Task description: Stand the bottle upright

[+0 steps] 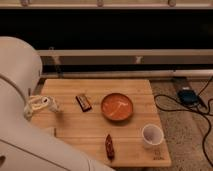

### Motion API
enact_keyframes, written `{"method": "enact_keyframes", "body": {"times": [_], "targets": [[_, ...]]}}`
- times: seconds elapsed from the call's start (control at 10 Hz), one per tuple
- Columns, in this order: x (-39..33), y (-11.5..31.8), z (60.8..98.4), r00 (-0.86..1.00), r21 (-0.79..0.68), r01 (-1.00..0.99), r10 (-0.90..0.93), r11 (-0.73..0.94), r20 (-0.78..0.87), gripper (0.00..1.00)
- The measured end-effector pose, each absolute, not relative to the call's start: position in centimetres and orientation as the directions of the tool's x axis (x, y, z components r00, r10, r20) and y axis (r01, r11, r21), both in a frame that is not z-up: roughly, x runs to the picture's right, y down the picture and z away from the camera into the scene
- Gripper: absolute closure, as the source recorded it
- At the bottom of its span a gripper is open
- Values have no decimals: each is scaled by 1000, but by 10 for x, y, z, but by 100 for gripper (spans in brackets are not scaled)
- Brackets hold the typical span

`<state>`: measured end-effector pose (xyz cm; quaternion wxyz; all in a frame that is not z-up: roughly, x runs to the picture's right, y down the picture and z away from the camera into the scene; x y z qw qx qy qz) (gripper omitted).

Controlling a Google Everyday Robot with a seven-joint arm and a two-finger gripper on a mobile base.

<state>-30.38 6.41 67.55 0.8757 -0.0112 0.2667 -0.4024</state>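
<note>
My gripper point(40, 105) is over the left edge of the wooden table point(130, 87), coming out from the large white arm that fills the left side of the view. A pale shape point(54, 105) shows right at the gripper's tip. It may be the bottle or the gripper's own fingers, but I cannot tell. No bottle shows anywhere else in the view.
An orange bowl point(117, 106) sits mid-table, with a dark snack bar point(83, 102) to its left. A white cup point(151, 134) stands near the front right corner and a reddish-brown packet point(109, 146) lies at the front edge. A blue box point(188, 95) and black cables lie on the floor to the right.
</note>
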Motion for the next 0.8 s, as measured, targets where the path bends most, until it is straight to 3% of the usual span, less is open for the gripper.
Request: {"method": "enact_keyframes", "body": {"times": [0.8], "targets": [[-293,58,682,464,-356,703,-777,615,-425,100]]}}
